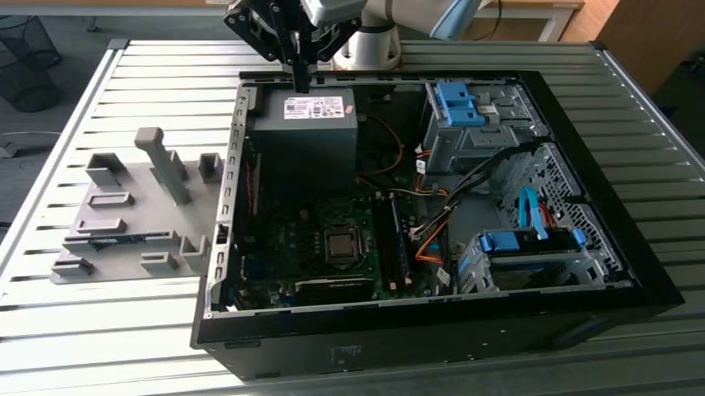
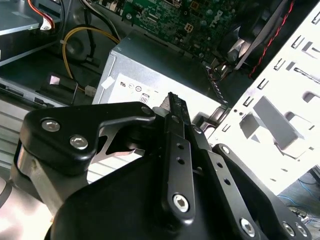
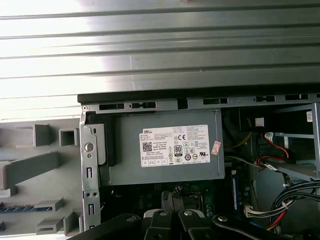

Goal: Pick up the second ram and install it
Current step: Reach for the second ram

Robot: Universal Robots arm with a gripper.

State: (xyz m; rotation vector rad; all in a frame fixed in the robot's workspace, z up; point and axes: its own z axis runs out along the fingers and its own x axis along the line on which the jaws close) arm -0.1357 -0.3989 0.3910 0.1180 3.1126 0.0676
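On grey holder [image 1: 124,178], second ram [image 1: 115,240], case [image 1: 441,330] open

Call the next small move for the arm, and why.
Probably traverse toward the exterior view's left, to above the grey holder. The gripper hangs shut and empty over the power supply inside the case, while the second ram lies in that holder, outside the case, so it has to be reached first.
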